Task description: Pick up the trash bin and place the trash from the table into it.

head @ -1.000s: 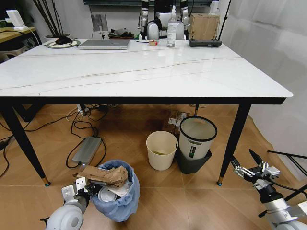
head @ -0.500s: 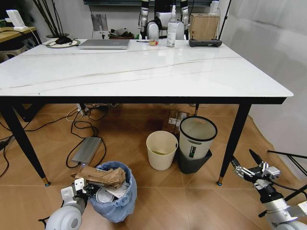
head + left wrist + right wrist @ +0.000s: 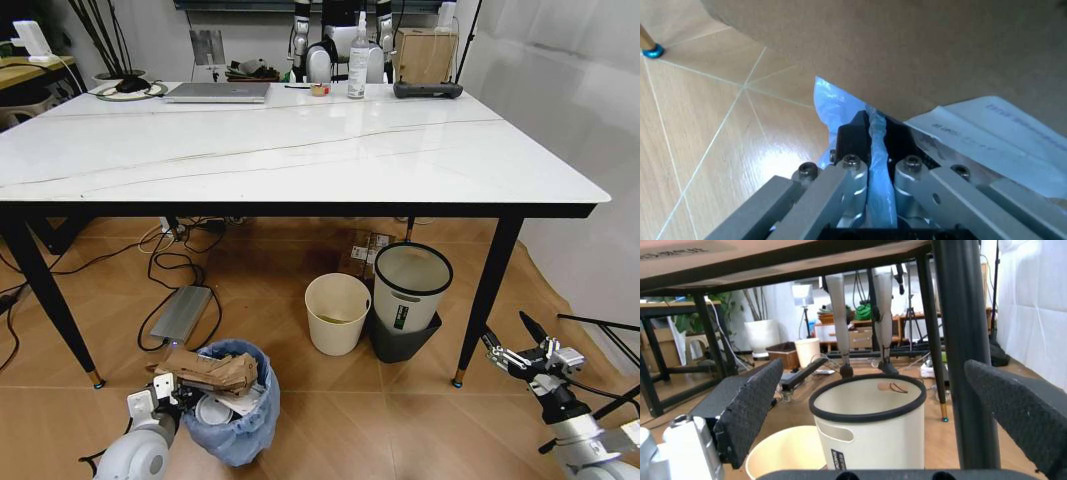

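Low in the lower left of the head view, left gripper (image 3: 172,389) clamped on the rim of the bin (image 3: 232,430), fingers (image 3: 852,145) pinched tight on a fold of its blue bag (image 3: 877,165) in the left wrist view. Bin on the tiled floor (image 3: 330,410), in front of the counter (image 3: 300,150) and toward its left legs, well apart from the marble top. Stuffed with trash: brown paper bag (image 3: 212,371) lying across the opening, white lid (image 3: 213,410) beneath it, a printed white wrapper (image 3: 993,135) just beside the fingers in the left wrist view.

At lower right of the head view, right gripper (image 3: 519,344) hanging low near the counter's front right leg (image 3: 485,300), fingers spread wide and holding nothing; the black padded fingers (image 3: 750,410) far apart at either edge of the right wrist view.

Under the counter, centre of the head view: cream bucket (image 3: 337,312) touching or just beside a white-and-grey cylinder bin (image 3: 410,290), with a grey power brick (image 3: 182,314) and cables to the left. Along the far edge of the top: laptop (image 3: 218,92), spray bottle (image 3: 357,55), black controller (image 3: 427,90), cardboard box (image 3: 424,55).
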Motion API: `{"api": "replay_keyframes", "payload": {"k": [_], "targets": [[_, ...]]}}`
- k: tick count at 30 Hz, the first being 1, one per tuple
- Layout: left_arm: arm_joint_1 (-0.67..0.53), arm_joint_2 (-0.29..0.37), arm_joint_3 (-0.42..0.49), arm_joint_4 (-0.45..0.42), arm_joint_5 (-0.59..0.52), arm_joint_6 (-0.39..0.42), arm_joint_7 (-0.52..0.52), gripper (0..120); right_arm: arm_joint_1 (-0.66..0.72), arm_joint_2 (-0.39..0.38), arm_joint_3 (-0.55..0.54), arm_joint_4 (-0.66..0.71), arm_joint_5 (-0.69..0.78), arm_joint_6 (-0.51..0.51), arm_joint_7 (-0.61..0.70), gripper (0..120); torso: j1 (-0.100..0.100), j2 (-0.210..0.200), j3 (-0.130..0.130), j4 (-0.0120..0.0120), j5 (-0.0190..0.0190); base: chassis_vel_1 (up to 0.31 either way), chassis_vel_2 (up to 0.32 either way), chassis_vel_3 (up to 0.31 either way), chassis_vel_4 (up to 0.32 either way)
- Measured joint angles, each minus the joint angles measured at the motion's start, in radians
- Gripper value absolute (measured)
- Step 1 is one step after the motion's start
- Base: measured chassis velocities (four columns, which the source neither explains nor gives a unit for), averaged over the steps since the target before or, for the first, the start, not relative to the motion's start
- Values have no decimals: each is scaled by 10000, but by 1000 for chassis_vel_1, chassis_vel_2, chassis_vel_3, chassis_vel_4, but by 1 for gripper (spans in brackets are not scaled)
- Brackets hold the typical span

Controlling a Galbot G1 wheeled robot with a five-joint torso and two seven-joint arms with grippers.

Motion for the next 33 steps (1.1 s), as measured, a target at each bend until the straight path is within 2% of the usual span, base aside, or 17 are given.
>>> {"api": "replay_keyframes", "payload": {"k": [33], "targets": [[-368,-259,84,943,151,-302,383,0,0,0,0,0,0,0,0,100,6,18,13,0,0,0,0,0,0]]}}
